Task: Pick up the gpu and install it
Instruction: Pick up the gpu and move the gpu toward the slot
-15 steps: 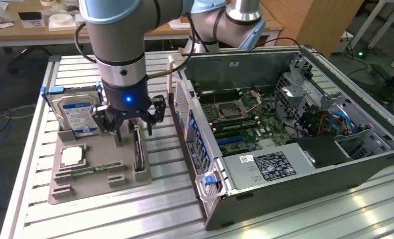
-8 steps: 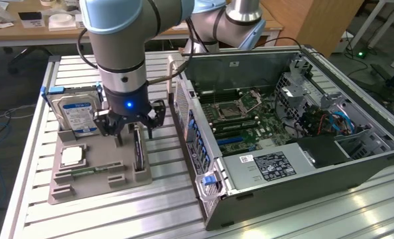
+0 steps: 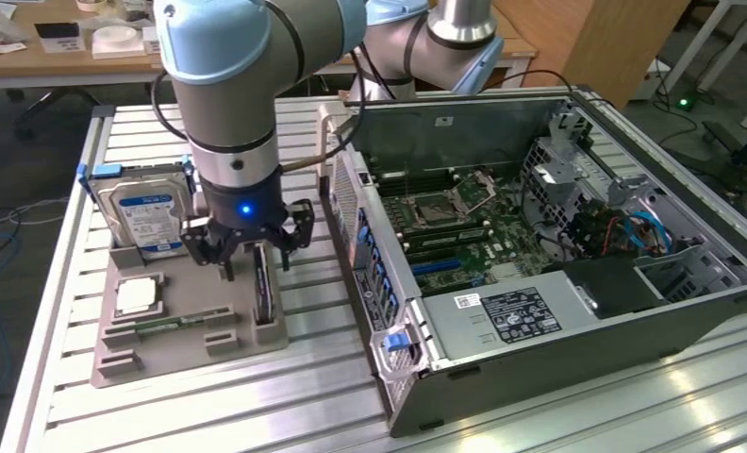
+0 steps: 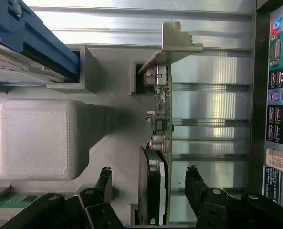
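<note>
The gripper (image 3: 253,257) hangs with its jaws apart on either side of the gpu (image 3: 263,293), which stands on edge in the grey tray (image 3: 173,354), to the exterior view's left of the open computer case (image 3: 538,236); nothing is gripped, lifted or installed yet

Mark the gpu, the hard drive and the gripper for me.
gpu (image 3: 264,302): exterior view, card's top edge.
hard drive (image 3: 147,212): exterior view, blue-white label.
gripper (image 3: 257,269): exterior view, midway between fingertips.
</note>
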Available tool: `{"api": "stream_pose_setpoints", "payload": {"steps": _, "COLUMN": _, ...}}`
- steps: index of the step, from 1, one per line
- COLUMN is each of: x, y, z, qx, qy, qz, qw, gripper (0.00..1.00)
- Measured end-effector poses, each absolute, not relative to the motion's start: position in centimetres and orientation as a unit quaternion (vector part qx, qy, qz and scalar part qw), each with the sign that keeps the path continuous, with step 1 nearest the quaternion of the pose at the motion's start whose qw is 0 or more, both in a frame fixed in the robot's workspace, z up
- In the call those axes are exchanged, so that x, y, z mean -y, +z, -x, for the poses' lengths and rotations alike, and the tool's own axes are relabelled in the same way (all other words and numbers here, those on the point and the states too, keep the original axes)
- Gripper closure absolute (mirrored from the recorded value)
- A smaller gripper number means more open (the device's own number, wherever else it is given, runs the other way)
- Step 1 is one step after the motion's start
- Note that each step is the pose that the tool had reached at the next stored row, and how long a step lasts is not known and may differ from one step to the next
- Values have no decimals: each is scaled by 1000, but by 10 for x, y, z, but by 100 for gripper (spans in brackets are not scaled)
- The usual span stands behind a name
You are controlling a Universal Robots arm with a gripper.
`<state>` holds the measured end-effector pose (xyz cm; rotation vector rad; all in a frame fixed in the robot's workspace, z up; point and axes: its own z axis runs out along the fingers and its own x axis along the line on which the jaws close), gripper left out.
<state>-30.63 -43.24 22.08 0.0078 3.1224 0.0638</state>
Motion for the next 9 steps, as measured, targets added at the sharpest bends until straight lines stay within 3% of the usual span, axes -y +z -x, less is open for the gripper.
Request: {"api": "stream_pose_setpoints", "payload": {"steps": 9, "x": 432, "y": 220, "z": 306, "qx": -1000, "qy": 20, "qz": -4, "qw": 9, "gripper": 28}}
